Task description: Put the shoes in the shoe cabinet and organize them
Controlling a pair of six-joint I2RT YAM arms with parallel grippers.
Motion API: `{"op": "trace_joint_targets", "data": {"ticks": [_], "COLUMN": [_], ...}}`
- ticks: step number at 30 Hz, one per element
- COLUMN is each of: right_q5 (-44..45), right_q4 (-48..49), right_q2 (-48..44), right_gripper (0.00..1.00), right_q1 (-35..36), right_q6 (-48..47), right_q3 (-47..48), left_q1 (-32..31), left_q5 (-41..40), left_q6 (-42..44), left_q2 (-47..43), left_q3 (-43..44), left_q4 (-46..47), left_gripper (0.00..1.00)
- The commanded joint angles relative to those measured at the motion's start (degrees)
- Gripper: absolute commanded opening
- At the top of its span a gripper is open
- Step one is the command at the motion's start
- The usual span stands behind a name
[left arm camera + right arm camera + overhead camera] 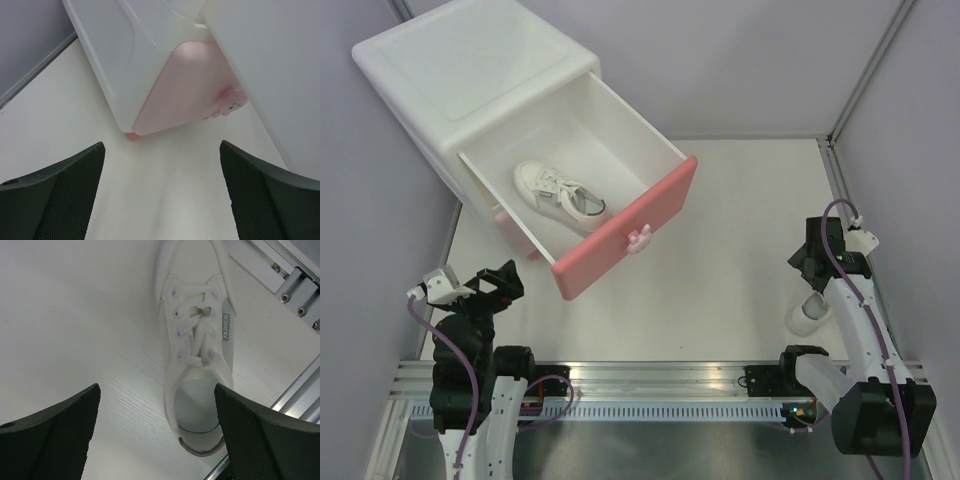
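The white shoe cabinet (470,70) stands at the far left, its upper drawer (630,225) with the darker pink front pulled out. One white sneaker (560,195) lies inside it. A second white sneaker (810,312) lies on the table by the right edge, partly hidden by the right arm. In the right wrist view this sneaker (197,355) lies below my open right gripper (156,390), its heel close to the right finger. My left gripper (162,145) is open and empty, facing the pale pink lower drawer front (185,85). Other shoes are out of view.
A bunny knob (230,102) and a pink foot (132,136) show on the cabinet's lower part. A metal rail (650,380) runs along the near edge, and a framing rail (295,285) lies right beside the second sneaker. Grey walls close in the table.
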Motion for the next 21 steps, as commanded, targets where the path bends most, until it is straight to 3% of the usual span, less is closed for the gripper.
{"op": "trace_joint_targets", "data": {"ticks": [1, 7, 13, 21], "right_q5": [-1.81, -1.82, -5.32, -1.72], "right_q4": [1.25, 4.77, 7.93, 5.31], "right_q2": [-0.57, 0.13, 1.89, 1.19], "right_gripper": [0.98, 0.97, 0.86, 0.85], "right_q1": [-3.37, -6.45, -8.56, -8.48], "right_q6": [3.91, 5.93, 6.81, 4.09], "right_q3": [-3.27, -8.02, -10.14, -4.44], "left_q1": [-0.61, -0.87, -0.87, -0.87], "left_q5": [-0.81, -0.81, -0.19, 0.07], "left_q6": [1.23, 1.31, 1.49, 1.58], "left_q2": [-3.72, -2.67, -1.97, -0.91], "left_q3": [-0.04, 0.14, 0.14, 0.4], "left_q4": [1.14, 1.06, 1.06, 1.06], "left_gripper": [0.97, 0.97, 0.96, 0.95]}}
